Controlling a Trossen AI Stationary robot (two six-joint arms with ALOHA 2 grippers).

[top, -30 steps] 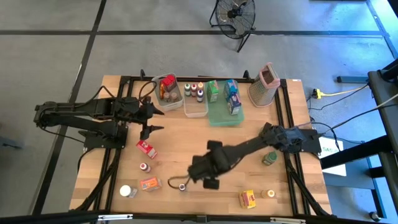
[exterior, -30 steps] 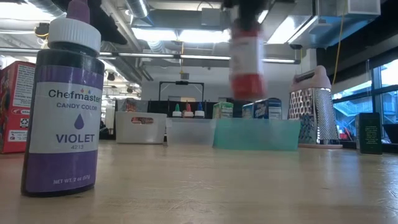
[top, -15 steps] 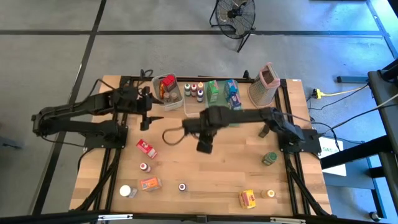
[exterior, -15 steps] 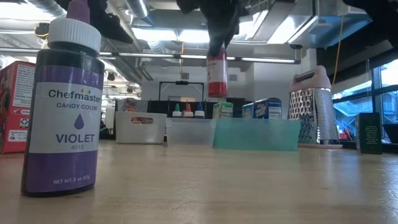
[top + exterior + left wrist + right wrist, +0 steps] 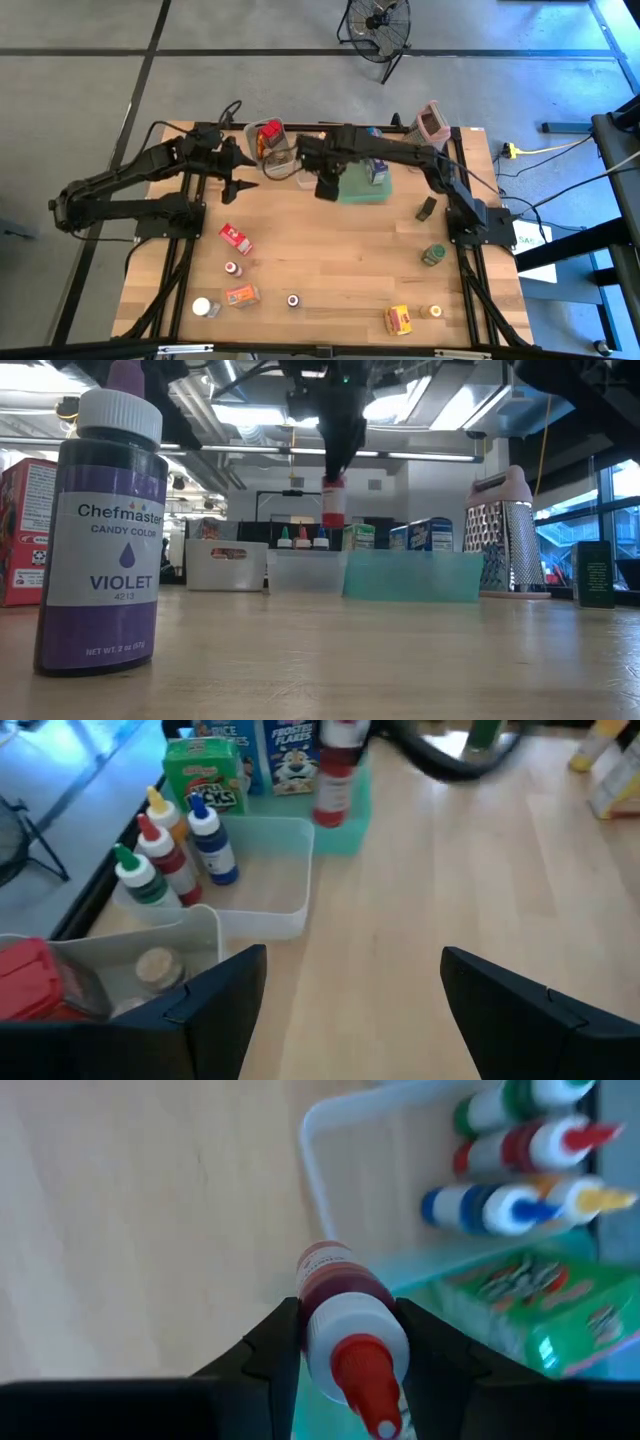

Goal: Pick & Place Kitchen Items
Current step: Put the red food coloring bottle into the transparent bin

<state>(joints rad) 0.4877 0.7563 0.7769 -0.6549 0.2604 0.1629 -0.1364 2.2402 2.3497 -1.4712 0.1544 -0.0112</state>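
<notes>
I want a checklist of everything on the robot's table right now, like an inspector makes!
Surface: wooden table, mostly bare in the middle.
Job's things: red bottle held in the air by the right gripper; four little bottles in the clear bin; violet bottle and small boxes scattered on the near side.
Clutter: metal grater, green tray with cereal boxes.
Grippers: right gripper shut on the red bottle beside the clear bin; left gripper open, empty, above the table.
Cables: yellow cord on the floor.
Surroundings: floor fan.
</notes>
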